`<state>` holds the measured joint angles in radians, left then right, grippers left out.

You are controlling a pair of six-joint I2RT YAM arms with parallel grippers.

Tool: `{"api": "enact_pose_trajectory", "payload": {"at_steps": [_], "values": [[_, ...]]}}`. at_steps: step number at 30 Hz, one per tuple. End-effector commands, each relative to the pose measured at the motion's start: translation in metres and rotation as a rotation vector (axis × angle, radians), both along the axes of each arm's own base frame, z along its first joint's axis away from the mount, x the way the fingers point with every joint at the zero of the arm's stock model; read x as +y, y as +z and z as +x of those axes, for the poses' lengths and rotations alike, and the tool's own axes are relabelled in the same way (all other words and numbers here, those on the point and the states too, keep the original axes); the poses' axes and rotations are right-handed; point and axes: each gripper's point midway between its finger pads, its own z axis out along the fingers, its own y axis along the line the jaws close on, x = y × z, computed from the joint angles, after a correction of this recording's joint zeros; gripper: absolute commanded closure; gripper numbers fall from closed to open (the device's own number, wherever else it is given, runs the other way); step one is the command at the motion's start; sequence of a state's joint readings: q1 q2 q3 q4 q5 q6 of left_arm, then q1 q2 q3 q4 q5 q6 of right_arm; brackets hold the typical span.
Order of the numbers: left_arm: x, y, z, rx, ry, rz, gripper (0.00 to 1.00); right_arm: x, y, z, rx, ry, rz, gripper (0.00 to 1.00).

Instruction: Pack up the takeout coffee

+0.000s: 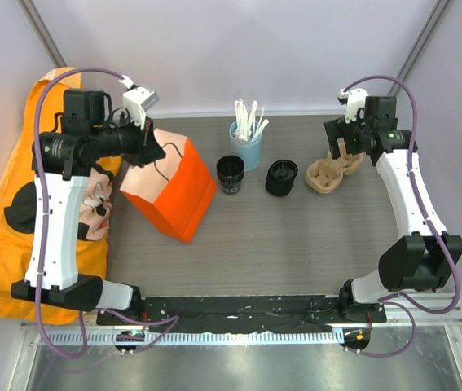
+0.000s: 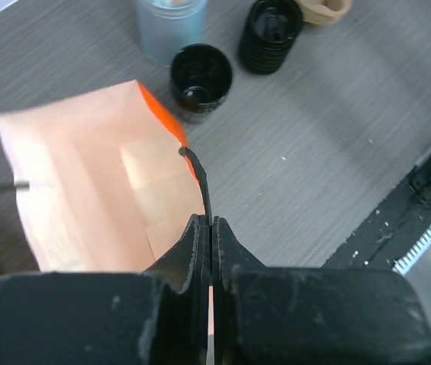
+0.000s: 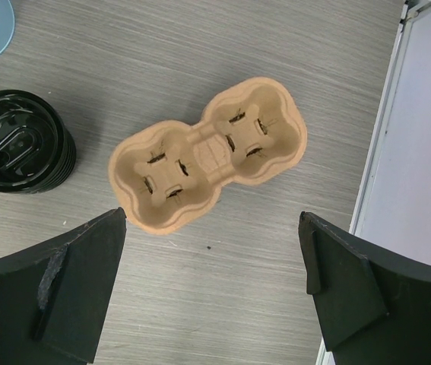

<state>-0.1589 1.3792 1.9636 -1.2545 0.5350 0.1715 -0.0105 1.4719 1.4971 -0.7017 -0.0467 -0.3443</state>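
The left gripper [image 2: 209,222] clenches the black cord handle [image 2: 200,182] of the orange paper bag [image 2: 86,175]; the right gripper [image 3: 211,224] hangs released above a tan pulp cup carrier [image 3: 211,152].

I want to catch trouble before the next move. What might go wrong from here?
The left hand pinches only the thin handle of the bag, so it may swing, sag or collapse if lifted. The right hand is open over the carrier, with a stack of black lids close beside it; a skewed descent might knock that stack or push the carrier away.
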Motion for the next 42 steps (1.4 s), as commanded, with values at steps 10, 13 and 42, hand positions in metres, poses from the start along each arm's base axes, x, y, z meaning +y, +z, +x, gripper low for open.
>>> {"api": "enact_pose_trajectory", "payload": {"at_steps": [10,13,42], "values": [[-0.063,-0.028,-0.049,0.037,-0.350,0.065,0.97,0.005,0.023,-0.005,-0.091,0.007,0.029,0.00],[-0.069,-0.030,-0.059,0.029,-0.406,0.077,0.97,0.004,0.024,-0.006,-0.095,0.013,0.023,0.00],[-0.130,-0.020,-0.123,0.001,-0.779,0.109,0.52,-0.032,-0.085,0.053,0.198,0.106,-0.052,0.16]]}}
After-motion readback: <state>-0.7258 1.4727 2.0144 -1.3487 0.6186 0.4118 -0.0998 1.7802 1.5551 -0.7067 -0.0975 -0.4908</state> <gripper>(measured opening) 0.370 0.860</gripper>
